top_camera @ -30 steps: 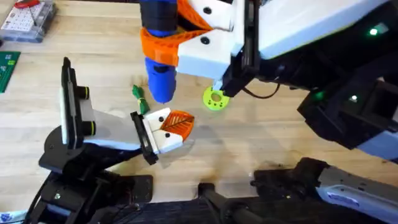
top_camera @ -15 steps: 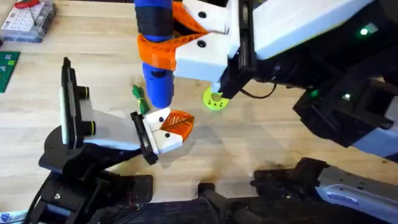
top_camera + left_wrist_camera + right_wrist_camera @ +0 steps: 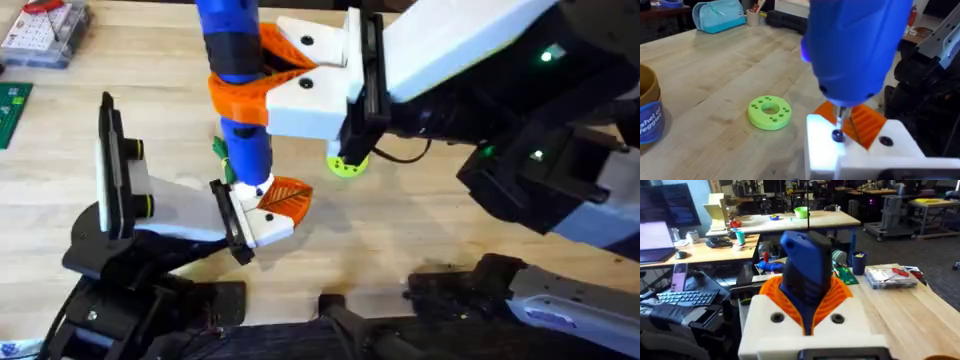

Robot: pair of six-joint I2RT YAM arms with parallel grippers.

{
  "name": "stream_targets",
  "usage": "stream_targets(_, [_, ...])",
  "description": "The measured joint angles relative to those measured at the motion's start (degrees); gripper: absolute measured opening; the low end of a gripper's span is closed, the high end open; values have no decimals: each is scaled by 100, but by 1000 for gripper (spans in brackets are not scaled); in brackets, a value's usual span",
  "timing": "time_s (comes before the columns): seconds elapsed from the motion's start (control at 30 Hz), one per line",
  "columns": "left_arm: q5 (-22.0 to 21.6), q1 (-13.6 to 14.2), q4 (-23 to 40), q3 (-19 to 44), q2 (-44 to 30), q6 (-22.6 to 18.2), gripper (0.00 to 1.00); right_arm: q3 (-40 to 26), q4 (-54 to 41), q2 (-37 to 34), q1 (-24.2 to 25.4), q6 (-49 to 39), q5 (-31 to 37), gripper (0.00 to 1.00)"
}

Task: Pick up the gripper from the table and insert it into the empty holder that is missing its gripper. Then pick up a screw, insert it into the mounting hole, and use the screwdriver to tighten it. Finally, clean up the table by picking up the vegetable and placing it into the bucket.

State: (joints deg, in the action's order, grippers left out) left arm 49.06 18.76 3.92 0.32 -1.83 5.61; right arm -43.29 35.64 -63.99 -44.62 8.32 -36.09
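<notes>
On holder [image 3: 262,215], one screwdriver [image 3: 238,90]

Legible text: one item. Left wrist view, brown cup [image 3: 649,112] with blue label at the table edge; white lettering partly cut off, reads "shel of" over "Veggie". Full wording cannot be made out. No other text, number or sign readable in the other views.

A robotics lab or workshop: rows of workbenches [image 3: 790,220] crowded with monitors [image 3: 670,202], a keyboard [image 3: 682,298] and tools, plus a parts box [image 3: 45,30] on the wooden table [image 3: 420,240].
</notes>
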Motion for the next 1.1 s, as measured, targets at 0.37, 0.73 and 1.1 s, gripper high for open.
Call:
stream_targets(0.37, [0, 0, 0, 0, 0, 0, 12, 2, -2, -146, 1, 28, 1, 37])
stream_targets(0.73, [0, 0, 0, 0, 0, 0, 12, 2, -88, -144, 109, 212, 1, 37])
stream_targets(1.1, [-4, 0, 0, 0, 0, 0, 12, 7, 40, -144, 109, 344, -1, 37])
